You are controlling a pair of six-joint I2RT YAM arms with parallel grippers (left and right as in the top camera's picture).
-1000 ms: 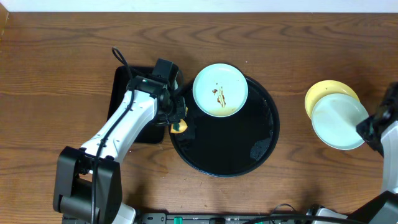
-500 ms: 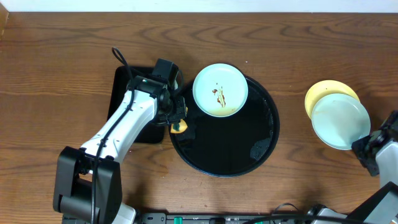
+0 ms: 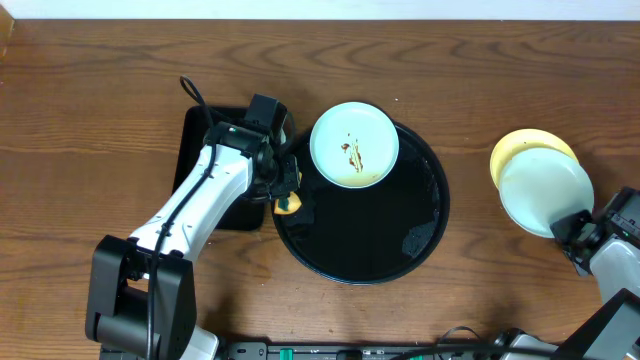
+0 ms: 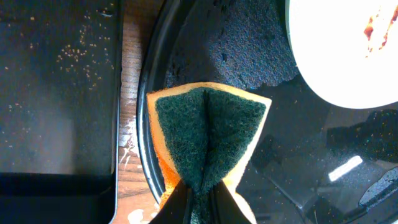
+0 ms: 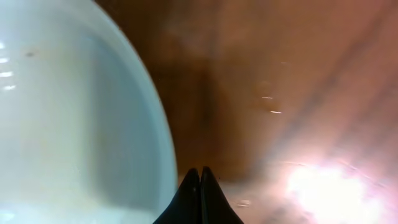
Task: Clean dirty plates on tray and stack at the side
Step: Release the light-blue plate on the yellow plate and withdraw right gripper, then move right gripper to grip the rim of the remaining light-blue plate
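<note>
I am judging the step in hand to be scrubbing the one dirty mint-blue plate (image 3: 354,145), which is sitting on the back-left part of the round black tray (image 3: 440,215), overlapping its rim. To do it well, I am thinking the sponge (image 4: 208,137) should come across from the tray's left edge with its green scouring face flat on the brown smears (image 3: 352,152), pressing lightly so the plate is not sliding off the rim. My left claw (image 4: 199,193) is pinching that sponge so hard it is folding in the middle, hanging over the tray's left rim, just right of the rectangular black tray (image 3: 200,150). Well to the right of the round tray, a second mint-blue plate (image 3: 545,192) is lying on the pale yellow plate (image 3: 520,145). My right claw (image 5: 199,177) is pressed together, gripping nothing, beside that stack's near edge.
</note>
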